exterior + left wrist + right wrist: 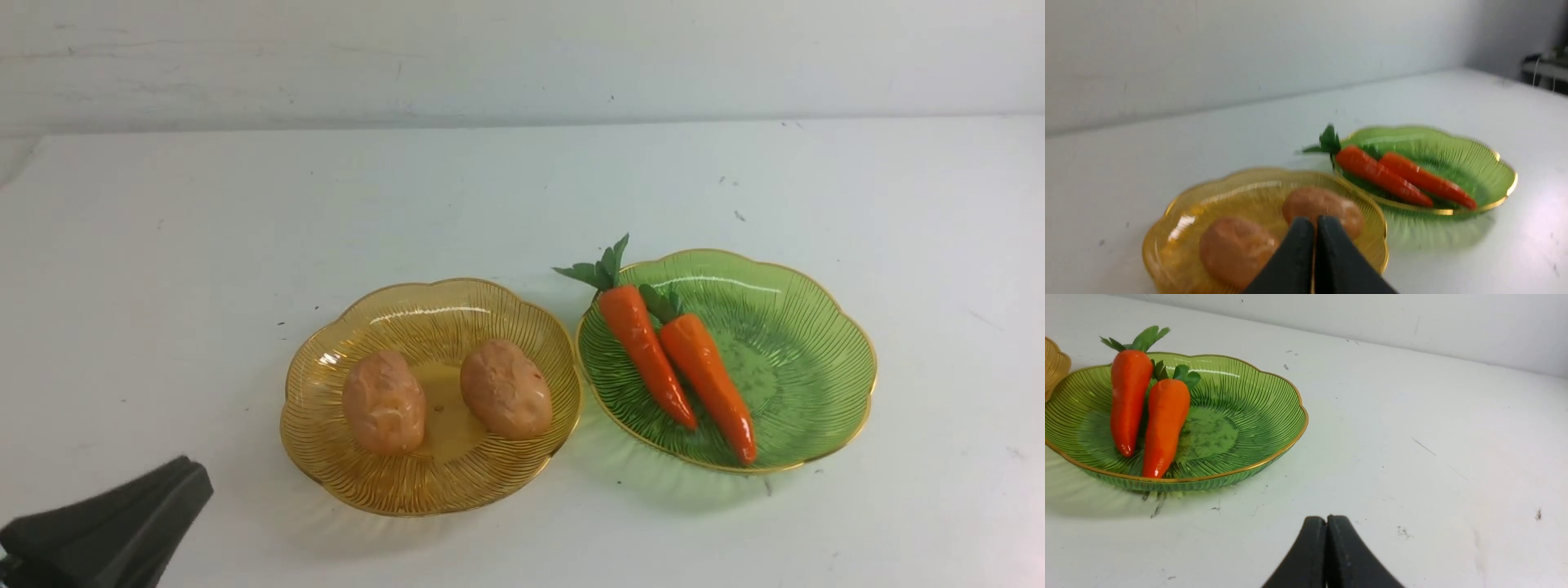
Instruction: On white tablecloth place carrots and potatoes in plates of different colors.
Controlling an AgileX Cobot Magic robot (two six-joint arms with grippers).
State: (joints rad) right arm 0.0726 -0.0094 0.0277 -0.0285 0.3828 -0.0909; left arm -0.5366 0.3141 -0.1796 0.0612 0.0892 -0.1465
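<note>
Looks like the sorting part is basically done from where I sit. Both potatoes, the left one [384, 412] and the right one [506, 389], are lying in the amber plate [490, 306], not touching each other, with a bit of bare plate between them. Both carrots are in the green plate [816, 327]: the left carrot [645, 353] and the right carrot [709, 381] lie side by side, tips pointing toward me, with the left one's leaves poking out over the far rim. The two plates sit just beside each other on the white tablecloth [204, 245] that covers the table.

My left gripper [1314, 220] is pressed together and holding nothing, hanging on my side of the amber plate, low in the front view's left corner. My right gripper [1326, 519] is also pinched together and empty, over bare cloth and well apart from the green plate.

So my guess is the step in hand is just getting clear. To do that well, I'd pull the left arm straight back and up, not sideways, since it's the one nearer a plate rim, and these light plates would probably skid on the cloth if clipped. I'd keep both grippers together so nothing snags those carrot leaves.
</note>
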